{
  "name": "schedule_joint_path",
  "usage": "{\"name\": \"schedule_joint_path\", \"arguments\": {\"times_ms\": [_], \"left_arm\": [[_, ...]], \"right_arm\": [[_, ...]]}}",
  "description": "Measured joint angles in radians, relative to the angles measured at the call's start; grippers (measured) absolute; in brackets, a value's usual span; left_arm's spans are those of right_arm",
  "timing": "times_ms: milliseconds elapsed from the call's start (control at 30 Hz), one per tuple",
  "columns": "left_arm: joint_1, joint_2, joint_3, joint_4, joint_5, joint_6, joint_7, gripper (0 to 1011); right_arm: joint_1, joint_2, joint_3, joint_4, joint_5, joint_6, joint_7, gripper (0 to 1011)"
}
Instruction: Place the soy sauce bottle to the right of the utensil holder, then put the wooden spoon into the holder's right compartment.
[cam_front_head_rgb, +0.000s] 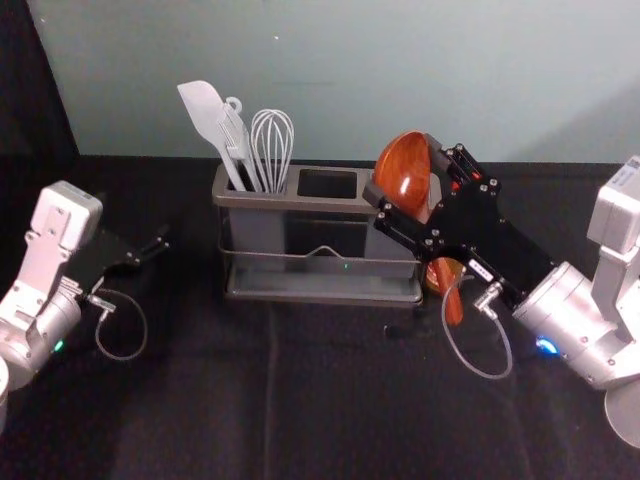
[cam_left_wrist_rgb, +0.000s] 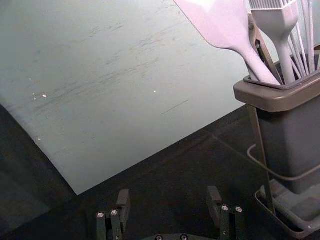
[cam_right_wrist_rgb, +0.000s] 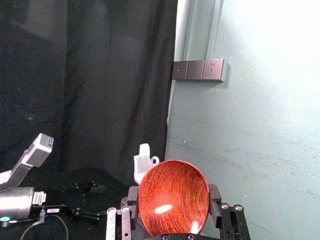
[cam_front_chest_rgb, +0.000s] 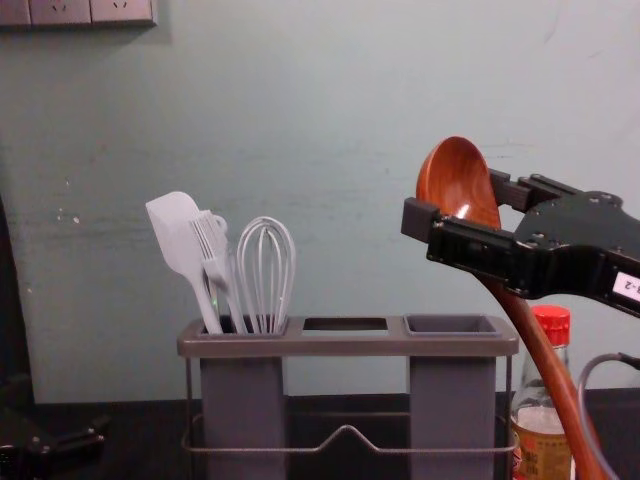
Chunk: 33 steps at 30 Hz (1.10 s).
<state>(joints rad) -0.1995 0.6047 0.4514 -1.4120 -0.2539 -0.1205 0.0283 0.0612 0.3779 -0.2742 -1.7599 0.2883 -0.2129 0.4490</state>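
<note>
My right gripper (cam_front_head_rgb: 402, 165) is shut on the bowl of the wooden spoon (cam_front_head_rgb: 410, 185), above the right end of the utensil holder (cam_front_head_rgb: 290, 200). In the right wrist view, the spoon's bowl (cam_right_wrist_rgb: 172, 200) sits between the fingertips of my right gripper (cam_right_wrist_rgb: 173, 200). The chest view has the spoon (cam_front_chest_rgb: 545, 350) tilted, its handle hanging down outside the holder's right end, in front of the soy sauce bottle (cam_front_chest_rgb: 541, 440). That red-capped bottle stands right of the holder. My left gripper (cam_front_head_rgb: 162, 244) is parked at the left, open in its wrist view (cam_left_wrist_rgb: 169, 200).
A white spatula (cam_front_chest_rgb: 178, 240), a brush (cam_front_chest_rgb: 212, 245) and a whisk (cam_front_chest_rgb: 266, 270) stand in the holder's left compartment. The middle (cam_front_chest_rgb: 345, 324) and right (cam_front_chest_rgb: 452, 324) compartments have nothing sticking out. A pale wall (cam_front_head_rgb: 350, 80) rises behind the dark table (cam_front_head_rgb: 220, 400).
</note>
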Motion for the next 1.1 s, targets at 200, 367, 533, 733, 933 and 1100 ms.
{"name": "schedule_joint_path", "arguments": {"times_ms": [200,367,533,733,933,1100], "left_arm": [[0.0,0.0,0.0,0.0,0.0,0.0,0.0,1005],[0.0,0.0,0.0,0.0,0.0,0.0,0.0,1005],[0.0,0.0,0.0,0.0,0.0,0.0,0.0,1005],[0.0,0.0,0.0,0.0,0.0,0.0,0.0,1005],[0.0,0.0,0.0,0.0,0.0,0.0,0.0,1005],[0.0,0.0,0.0,0.0,0.0,0.0,0.0,1005]], "right_arm": [[-0.011,0.0,0.002,-0.003,0.005,-0.01,-0.002,838],[-0.043,-0.001,0.014,-0.019,0.026,-0.039,-0.017,837],[-0.021,-0.008,0.025,-0.02,0.044,-0.048,-0.023,838],[0.072,-0.028,0.019,0.036,0.068,-0.031,-0.014,837],[0.191,-0.048,-0.007,0.119,0.085,0.013,0.004,837],[0.3,-0.069,-0.035,0.203,0.09,0.032,0.02,837]]}}
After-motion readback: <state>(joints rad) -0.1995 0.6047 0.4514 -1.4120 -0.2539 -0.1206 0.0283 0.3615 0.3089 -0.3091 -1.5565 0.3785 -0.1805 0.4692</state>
